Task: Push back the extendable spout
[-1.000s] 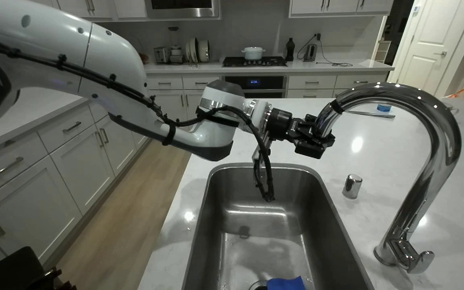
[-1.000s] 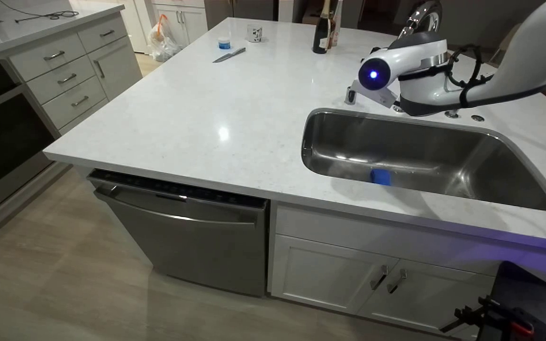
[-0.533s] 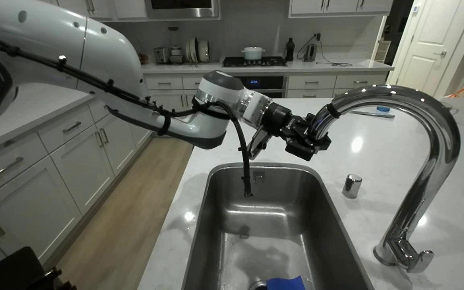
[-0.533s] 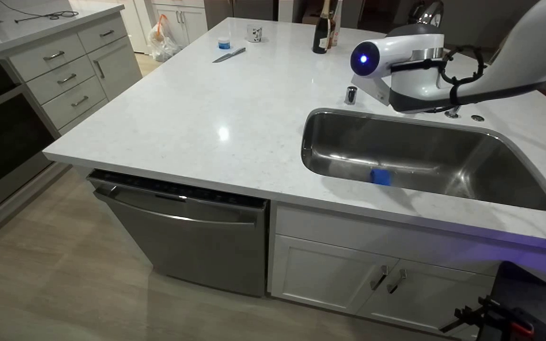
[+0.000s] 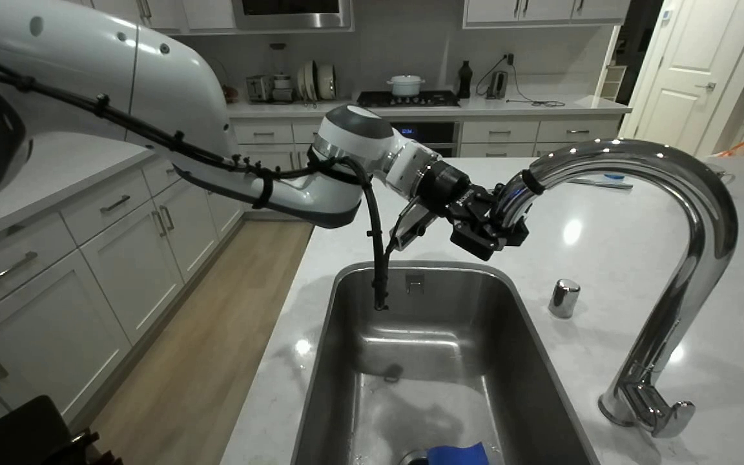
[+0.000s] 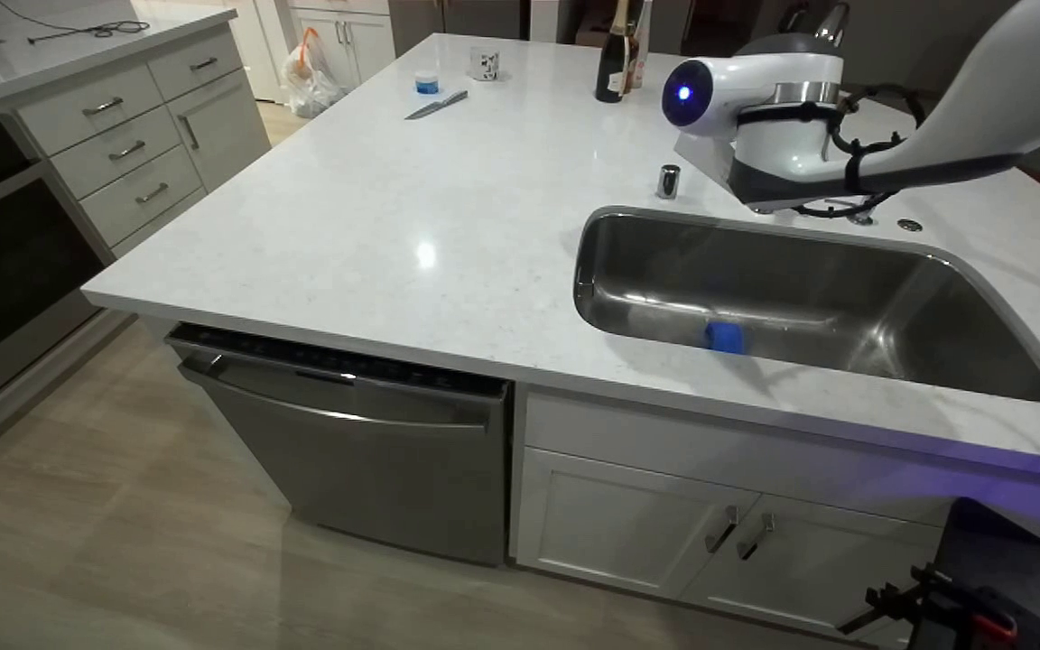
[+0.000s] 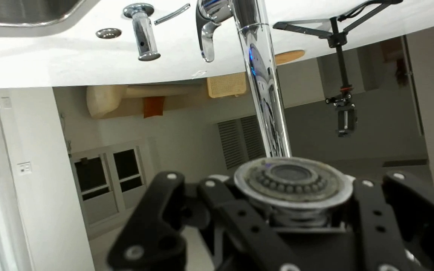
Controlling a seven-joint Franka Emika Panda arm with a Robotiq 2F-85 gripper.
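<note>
The extendable spout (image 5: 515, 201) is a short chrome cylinder at the end of the arched chrome faucet (image 5: 721, 213), just below a black band (image 5: 532, 182). My gripper (image 5: 509, 219) is shut around this spout, coming at it from the sink side. In the wrist view the spout's round nozzle face (image 7: 294, 180) sits between the two black fingers (image 7: 377, 210), with chrome showing behind its rim. How far the spout is seated in the neck cannot be told. In an exterior view the arm (image 6: 791, 135) hides the gripper and spout, and only a bit of faucet (image 6: 831, 25) shows.
A steel sink (image 5: 456, 294) lies below the gripper, with a blue cloth or sponge (image 5: 457, 455) inside. On the counter stand a small chrome cap (image 5: 564, 298), a soap dispenser (image 7: 144, 34) and bottles (image 6: 615, 63). The faucet's handle (image 5: 669, 416) juts out at its base.
The wrist has turned, so my gripper points a somewhat different way. Gripper, spout end and black band have shifted slightly left and down in an exterior view. The grip looks unchanged.
</note>
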